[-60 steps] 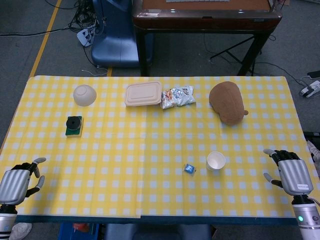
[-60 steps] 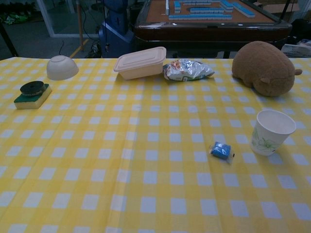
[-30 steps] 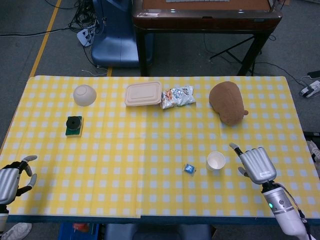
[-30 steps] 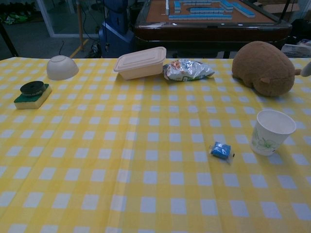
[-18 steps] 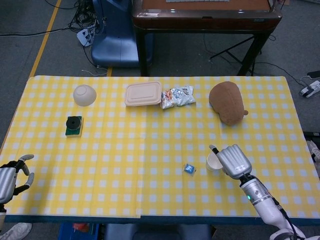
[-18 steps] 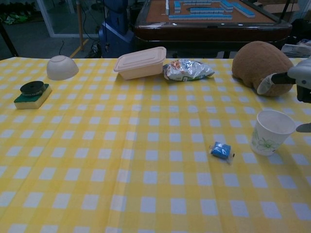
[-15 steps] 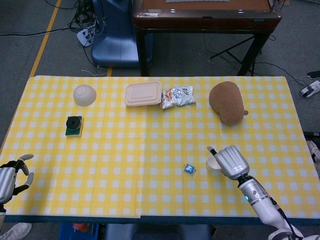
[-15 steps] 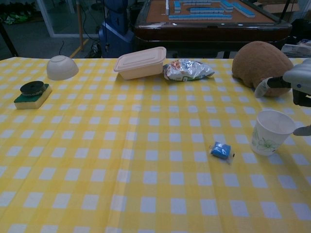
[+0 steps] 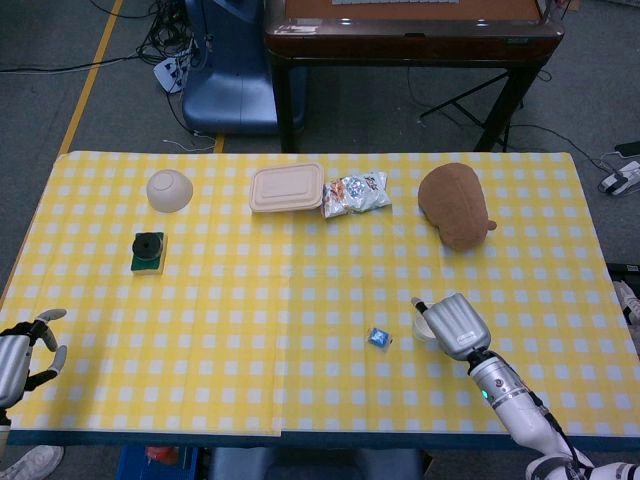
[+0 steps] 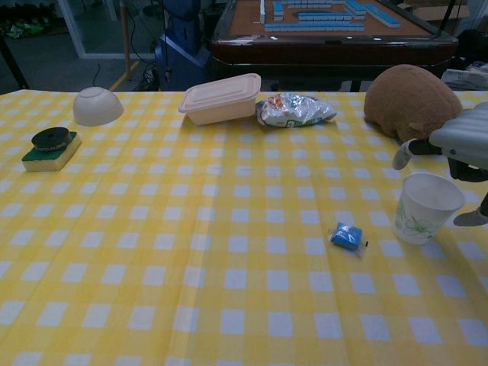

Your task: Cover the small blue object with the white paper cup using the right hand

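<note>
The right hand hangs over the cup, with its fingers spread and holding nothing. In the chest view a finger points to the left above the rim, and another fingertip shows at the right of the cup; it seems that none touches the cup, but the view is poor there. The cup stands upright, mouth up, on the bench, which has a yellow and white checked cloth. In the head view the hand hides most of the cup.

The blue object lies flat on the cloth just beside the cup, on its left, and apart from it. It is uncovered.

The left hand is at the near left corner of the bench, well apart from the cup, with fingers loosely apart and empty.

At the far side lie a bowl turned upside down, a sponge with a black disc on it, a lidded box, a snack bag and a brown plush toy
</note>
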Robot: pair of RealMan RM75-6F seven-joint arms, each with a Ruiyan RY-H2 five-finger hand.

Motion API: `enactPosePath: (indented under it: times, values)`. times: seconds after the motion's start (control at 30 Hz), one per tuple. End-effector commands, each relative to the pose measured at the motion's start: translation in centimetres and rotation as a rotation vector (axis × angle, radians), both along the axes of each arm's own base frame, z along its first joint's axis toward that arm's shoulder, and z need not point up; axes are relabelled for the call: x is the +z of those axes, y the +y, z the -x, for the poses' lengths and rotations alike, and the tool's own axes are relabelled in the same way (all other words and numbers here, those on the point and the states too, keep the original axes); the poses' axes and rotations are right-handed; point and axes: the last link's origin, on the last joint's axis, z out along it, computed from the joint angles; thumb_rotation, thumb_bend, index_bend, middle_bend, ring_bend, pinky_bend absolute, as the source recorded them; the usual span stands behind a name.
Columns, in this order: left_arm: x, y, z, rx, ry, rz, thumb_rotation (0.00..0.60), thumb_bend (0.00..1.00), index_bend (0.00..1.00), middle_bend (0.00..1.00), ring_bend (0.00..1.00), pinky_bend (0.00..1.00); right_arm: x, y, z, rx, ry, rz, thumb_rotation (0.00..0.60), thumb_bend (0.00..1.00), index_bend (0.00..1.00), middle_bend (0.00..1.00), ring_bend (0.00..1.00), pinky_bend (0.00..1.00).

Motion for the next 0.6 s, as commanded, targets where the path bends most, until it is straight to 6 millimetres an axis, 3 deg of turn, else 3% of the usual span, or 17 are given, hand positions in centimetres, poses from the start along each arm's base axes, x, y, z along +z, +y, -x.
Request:
enactPosePath:
  times: [0.03,0.3,0.43,0.6]
  values:
    - [0.0,0.0,0.0,0.0,-0.001,-0.001,0.6,0.42,0.32,0.57,0.42,0.5,-0.4,-0.2,-0.1,0.0,0.007,-0.005,0.6,0.0,0.23,1.0,1.0,1.0]
    - [0.2,0.1,0.1,0.007,-0.005,-0.006,0.6,0.42,0.32,0.57,0.41,0.5,-1.2,-0.8,-0.4,-0.003,0.021,-0.022,0.6,0.0,0.24,1.0,1.0,1.0]
    - [0.2,0.1,0.2,0.007,-0.006,-0.007,0.6,0.42,0.32,0.57,0.41,0.5,-1.4,-1.1,-0.5,-0.003,0.018,-0.018,0.6,0.0,0.38,1.0,1.0,1.0]
    - [0.2,0.1,0.2,0.009,-0.004,-0.003,0.6,0.42,0.32,0.57,0.41,0.5,-1.2,-1.4,-0.4,-0.008,-0.015,-0.003,0.6,0.0,0.46,1.0,1.0,1.0]
